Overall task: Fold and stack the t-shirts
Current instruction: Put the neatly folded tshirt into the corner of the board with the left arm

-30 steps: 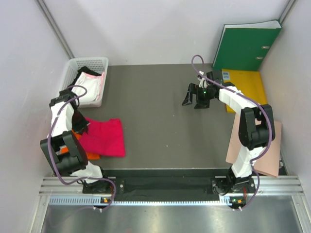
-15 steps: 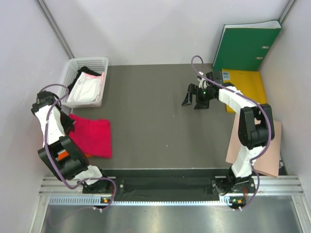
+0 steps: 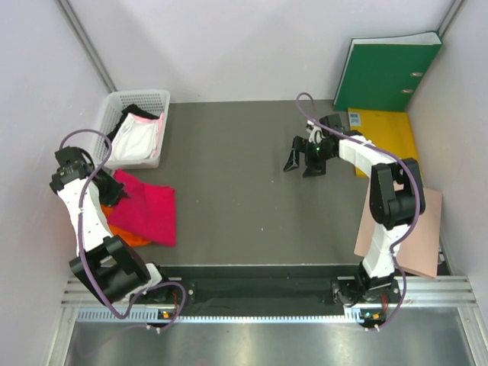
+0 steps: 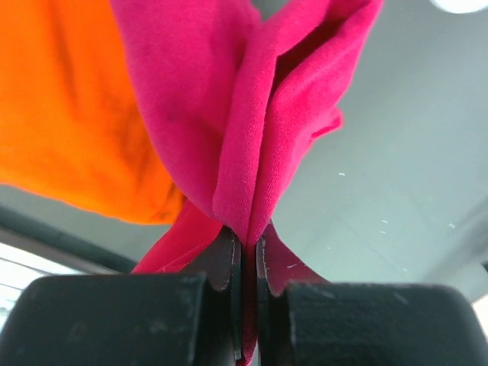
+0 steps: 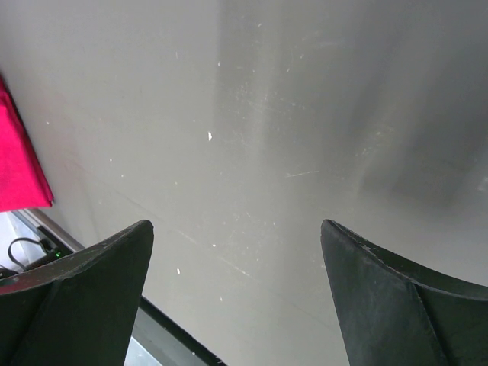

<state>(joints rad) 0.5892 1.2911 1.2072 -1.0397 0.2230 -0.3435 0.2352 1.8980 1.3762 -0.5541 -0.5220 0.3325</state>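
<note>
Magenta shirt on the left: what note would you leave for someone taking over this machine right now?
Left tool: shut on an edge of the magenta shirt.
Right tool: open, empty, over the table.
That shirt, seemingly folded, lies partly over the orange shirt.
In the basket: whitish-pink garment, black garment.
To do: release it, fold those two, stack all.

No legible text, brand, number or sign in any view; small pale label (image 3: 355, 119) on yellow folder (image 3: 390, 139) too small to read.
</note>
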